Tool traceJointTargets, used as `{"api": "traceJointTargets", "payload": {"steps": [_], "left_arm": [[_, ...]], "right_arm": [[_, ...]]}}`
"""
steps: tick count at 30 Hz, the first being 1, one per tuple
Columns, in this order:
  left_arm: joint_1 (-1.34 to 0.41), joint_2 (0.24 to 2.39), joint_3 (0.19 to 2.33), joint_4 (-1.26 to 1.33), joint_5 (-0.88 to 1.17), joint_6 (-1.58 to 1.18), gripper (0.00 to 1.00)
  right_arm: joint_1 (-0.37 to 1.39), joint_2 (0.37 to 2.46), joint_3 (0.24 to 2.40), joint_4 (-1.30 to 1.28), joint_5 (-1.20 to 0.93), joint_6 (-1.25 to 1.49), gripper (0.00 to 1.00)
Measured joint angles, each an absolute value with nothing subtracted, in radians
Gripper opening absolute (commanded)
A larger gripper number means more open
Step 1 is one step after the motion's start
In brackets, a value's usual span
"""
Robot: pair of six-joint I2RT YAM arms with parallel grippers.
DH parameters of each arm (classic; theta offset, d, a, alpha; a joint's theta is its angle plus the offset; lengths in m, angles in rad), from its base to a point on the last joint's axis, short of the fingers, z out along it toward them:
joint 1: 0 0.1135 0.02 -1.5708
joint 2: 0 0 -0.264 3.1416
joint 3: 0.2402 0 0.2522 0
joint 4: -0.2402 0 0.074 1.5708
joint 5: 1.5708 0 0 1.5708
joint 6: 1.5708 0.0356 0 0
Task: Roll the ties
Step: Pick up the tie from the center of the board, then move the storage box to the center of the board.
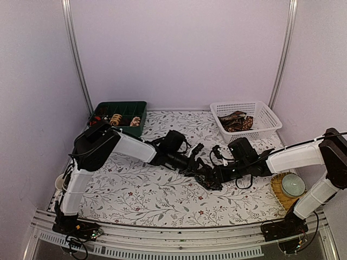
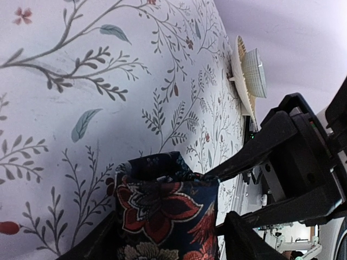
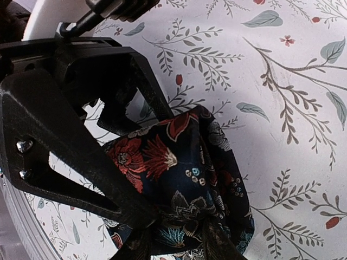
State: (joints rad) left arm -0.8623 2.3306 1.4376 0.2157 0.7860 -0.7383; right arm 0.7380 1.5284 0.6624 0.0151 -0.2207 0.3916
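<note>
My left pincer [image 2: 171, 227] is closing on the tie [image 2: 162, 203], which bulges up between its fingers. My right pincer [image 3: 179, 241] faces it nose to nose and grips the same tie, bunched between its own fingers. The table [image 2: 81, 81] lies just under both pincers.

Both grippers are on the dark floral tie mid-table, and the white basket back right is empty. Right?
Not quite. The white basket is not empty: the top external view shows crumpled ties in it. The left gripper and right gripper are both on the dark floral tie mid-table.
</note>
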Motion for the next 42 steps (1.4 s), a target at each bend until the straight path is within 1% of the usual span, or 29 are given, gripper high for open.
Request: {"api": "traceJointTargets", "payload": {"steps": [3,7,9,13,15,16,19,23,26,28,31,33,34,38,42], "left_arm": [[-0.873,2.331,1.467,0.156,0.745,-0.703,0.56],[-0.893,2.330,1.501,0.081,0.665,-0.655,0.41],[-0.899,2.330,1.504,0.072,0.645,-0.642,0.25],[-0.904,2.325,1.500,0.076,0.635,-0.635,0.00],[-0.905,2.319,1.492,0.086,0.632,-0.635,0.00],[-0.906,2.317,1.487,0.090,0.627,-0.635,0.00],[-0.908,2.307,1.467,0.116,0.618,-0.633,0.00],[-0.912,2.270,1.428,0.115,0.585,-0.623,0.00],[-0.901,2.212,1.378,0.088,0.542,-0.607,0.00],[-0.881,2.160,1.348,0.044,0.499,-0.586,0.00],[-0.817,2.080,1.331,-0.016,0.426,-0.550,0.00],[-0.754,2.009,1.329,-0.042,0.381,-0.534,0.00],[-0.719,1.971,1.329,-0.047,0.360,-0.527,0.00],[-0.557,1.821,1.354,-0.048,0.268,-0.517,0.00],[-0.392,1.753,1.398,-0.011,0.191,-0.513,0.00]], "right_arm": [[0.739,1.528,0.662,0.015,-0.218,0.391,0.32],[0.739,1.528,0.662,0.010,-0.212,0.391,0.32],[0.739,1.528,0.661,0.007,-0.207,0.391,0.32],[0.739,1.528,0.661,0.008,-0.192,0.389,0.32],[0.739,1.528,0.661,0.008,-0.189,0.389,0.35],[0.739,1.528,0.661,0.008,-0.187,0.388,0.39],[0.739,1.527,0.666,-0.008,-0.183,0.382,0.62],[0.738,1.491,0.685,-0.087,-0.171,0.383,0.82],[0.716,1.381,0.715,-0.166,-0.180,0.380,0.89],[0.684,1.288,0.742,-0.191,-0.196,0.381,0.92],[0.619,1.139,0.801,-0.208,-0.202,0.381,0.94],[0.598,1.085,0.829,-0.209,-0.197,0.380,0.98],[0.593,1.069,0.838,-0.207,-0.197,0.379,1.00],[0.595,1.077,0.823,-0.203,-0.223,0.383,1.00],[0.595,1.108,0.776,-0.203,-0.260,0.403,1.00]]}}
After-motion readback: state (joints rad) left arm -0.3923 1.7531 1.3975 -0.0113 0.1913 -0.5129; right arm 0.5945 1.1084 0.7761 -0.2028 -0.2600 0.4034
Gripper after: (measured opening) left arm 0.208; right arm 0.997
